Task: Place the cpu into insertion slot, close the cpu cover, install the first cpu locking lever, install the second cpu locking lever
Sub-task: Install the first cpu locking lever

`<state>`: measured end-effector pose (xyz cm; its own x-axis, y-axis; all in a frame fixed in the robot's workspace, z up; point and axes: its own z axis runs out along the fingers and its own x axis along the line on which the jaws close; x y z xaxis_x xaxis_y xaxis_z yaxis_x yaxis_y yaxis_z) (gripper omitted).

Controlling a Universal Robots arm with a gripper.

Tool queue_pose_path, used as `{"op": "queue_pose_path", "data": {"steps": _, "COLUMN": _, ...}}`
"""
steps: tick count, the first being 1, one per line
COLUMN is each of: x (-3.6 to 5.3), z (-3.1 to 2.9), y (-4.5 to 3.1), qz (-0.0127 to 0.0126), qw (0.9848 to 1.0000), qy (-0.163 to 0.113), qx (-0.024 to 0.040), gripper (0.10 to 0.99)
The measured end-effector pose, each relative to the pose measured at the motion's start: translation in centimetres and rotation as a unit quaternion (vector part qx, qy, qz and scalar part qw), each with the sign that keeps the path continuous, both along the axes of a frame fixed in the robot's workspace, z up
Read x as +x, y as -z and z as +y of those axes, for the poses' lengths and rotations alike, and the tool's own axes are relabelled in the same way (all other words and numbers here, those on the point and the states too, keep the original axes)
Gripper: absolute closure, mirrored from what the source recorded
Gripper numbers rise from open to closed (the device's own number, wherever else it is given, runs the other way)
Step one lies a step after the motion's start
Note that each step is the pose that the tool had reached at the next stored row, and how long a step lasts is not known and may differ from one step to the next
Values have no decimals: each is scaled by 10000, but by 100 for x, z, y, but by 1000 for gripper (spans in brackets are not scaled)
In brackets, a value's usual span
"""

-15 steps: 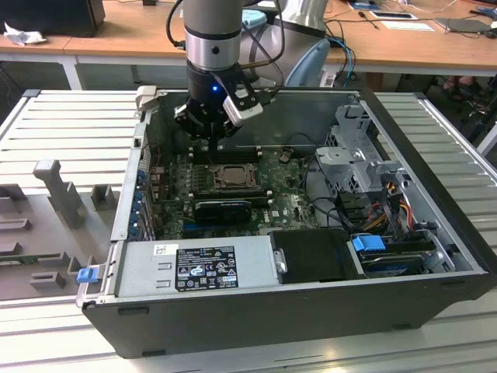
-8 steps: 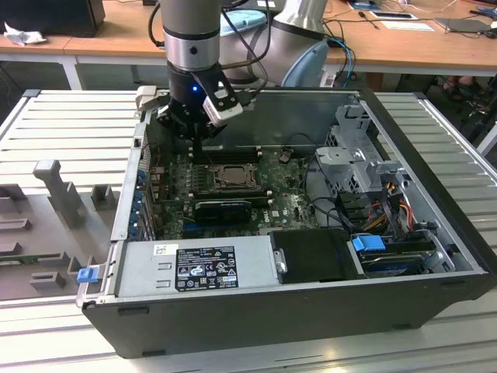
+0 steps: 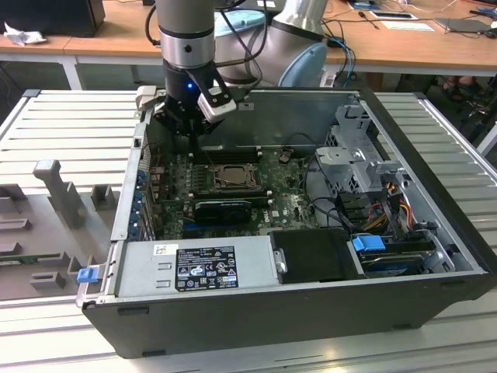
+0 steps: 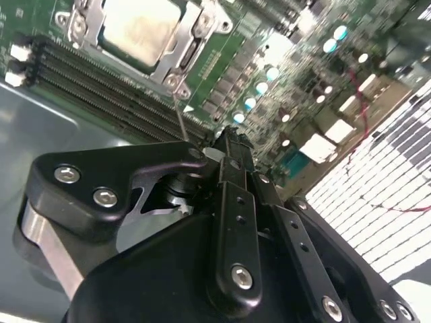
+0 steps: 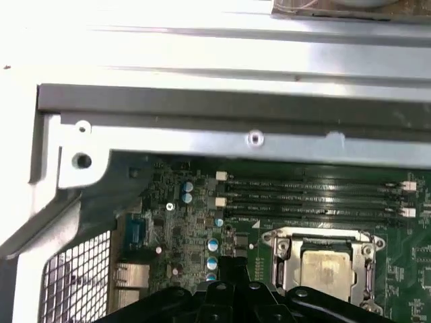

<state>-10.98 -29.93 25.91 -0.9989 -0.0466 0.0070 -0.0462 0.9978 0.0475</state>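
1. The gripper (image 4: 229, 142) hangs with its fingers pressed together, nothing clearly between them, above the green board (image 4: 219, 67).
2. A thin locking lever (image 4: 180, 116) stands just beside the fingertips.
3. Further out, the cpu (image 4: 140, 27) lies in the insertion slot (image 3: 225, 176), with the cpu cover (image 4: 194, 50) down over it.

Silver-beige cpu (image 5: 328, 269), green circuit board (image 5: 182, 229), black gripper (image 4: 229, 142)

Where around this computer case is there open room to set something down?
Bare table shows between the case and the desk at the exterior view's left, and beside the case at the exterior view's right. The grey fixture takes that view's lower left. Inside the case it is crowded: board, cables, drive cage, gripper.
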Motion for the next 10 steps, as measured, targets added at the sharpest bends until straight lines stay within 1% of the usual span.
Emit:
{"op": "queue_pose_path", "data": {"steps": 2, "x": 0, "z": 39, "y": 8, "qz": 0, "qw": 10000, "qy": -1, "qx": 0, "gripper": 980}}
{"op": "queue_pose_path", "data": {"steps": 4, "x": 7, "z": 103, "y": 16, "qz": 0, "qw": 10000, "qy": 0, "qx": 1, "gripper": 980}}
{"op": "queue_pose_path", "data": {"steps": 10, "x": 212, "z": 116, "y": 30, "qz": 0, "qw": 10000, "qy": 0, "qx": 1, "gripper": 980}}
